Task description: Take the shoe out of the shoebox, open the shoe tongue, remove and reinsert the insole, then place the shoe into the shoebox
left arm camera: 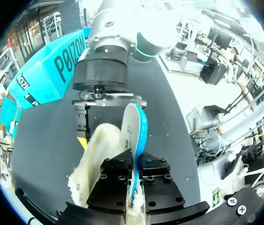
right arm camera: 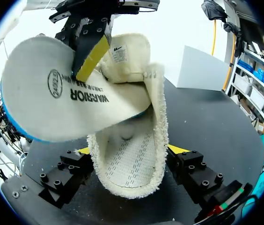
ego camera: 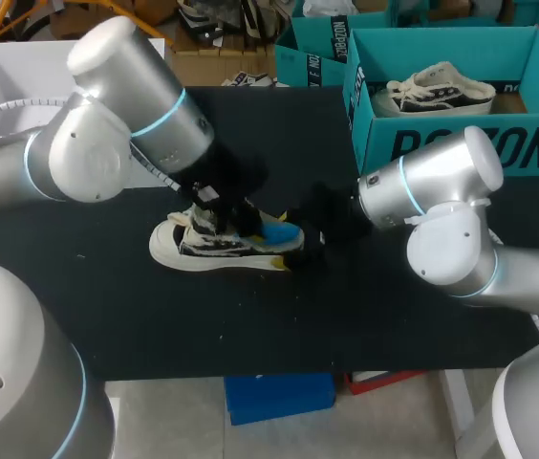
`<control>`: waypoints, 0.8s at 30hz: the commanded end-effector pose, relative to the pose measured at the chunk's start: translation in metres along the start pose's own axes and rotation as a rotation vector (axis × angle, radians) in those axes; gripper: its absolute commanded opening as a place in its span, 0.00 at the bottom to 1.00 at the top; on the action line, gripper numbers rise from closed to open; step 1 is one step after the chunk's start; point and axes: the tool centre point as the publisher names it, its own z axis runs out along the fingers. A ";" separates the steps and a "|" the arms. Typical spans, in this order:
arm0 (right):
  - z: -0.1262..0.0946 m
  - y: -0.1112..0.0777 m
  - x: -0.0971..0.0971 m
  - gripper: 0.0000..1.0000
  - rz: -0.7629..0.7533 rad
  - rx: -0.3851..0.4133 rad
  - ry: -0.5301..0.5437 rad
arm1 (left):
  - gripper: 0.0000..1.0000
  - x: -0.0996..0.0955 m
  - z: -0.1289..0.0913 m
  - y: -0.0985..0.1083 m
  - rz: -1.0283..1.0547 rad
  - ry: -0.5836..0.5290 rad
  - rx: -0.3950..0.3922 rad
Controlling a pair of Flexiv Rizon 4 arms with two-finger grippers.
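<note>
A white and black shoe [ego camera: 198, 247] stands on its sole on the black table [ego camera: 346, 316], left of the middle. My left gripper [ego camera: 214, 206] is over its opening, shut on the insole [left arm camera: 134, 129], which is white on top and blue underneath and sticks halfway out toward the heel [ego camera: 279, 232]. My right gripper [ego camera: 300, 244] stands at the heel. In the right wrist view its yellow fingertips [right arm camera: 178, 149] press both sides of the fleecy heel collar [right arm camera: 127, 173], with the insole [right arm camera: 52, 93] lifted above it. The teal shoebox [ego camera: 461, 143] stands at the back right.
A second shoe [ego camera: 437, 88] lies inside the teal shoebox. Another teal box [ego camera: 312, 48] stands behind it, and a white box [ego camera: 11, 81] sits at the back left. Black tabletop stretches along the front edge.
</note>
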 end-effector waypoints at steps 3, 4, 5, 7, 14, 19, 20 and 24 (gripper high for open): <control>0.001 0.000 0.000 0.00 0.001 0.001 -0.001 | 0.00 0.008 -0.036 -0.010 -0.021 0.052 0.070; 0.001 0.000 0.000 0.00 0.001 0.001 -0.001 | 0.00 0.010 -0.041 -0.013 -0.025 0.062 0.085; 0.001 0.000 0.000 0.00 0.001 0.001 -0.001 | 0.00 0.012 -0.046 -0.017 -0.022 0.066 0.099; 0.001 0.000 0.000 0.00 0.001 0.001 -0.001 | 0.00 0.015 -0.056 -0.025 -0.029 0.068 0.130; 0.001 0.000 0.000 0.00 0.001 0.001 -0.001 | 0.00 0.028 -0.090 -0.055 -0.083 0.101 0.261; 0.001 0.000 0.000 0.00 0.001 0.001 -0.001 | 0.00 0.035 -0.115 -0.069 -0.132 0.146 0.377; 0.001 0.000 0.000 0.00 0.001 0.001 -0.001 | 0.00 0.036 -0.119 -0.070 -0.141 0.163 0.418; 0.001 0.000 0.000 0.00 0.001 0.001 -0.001 | 0.00 0.041 -0.132 -0.075 -0.192 0.248 0.522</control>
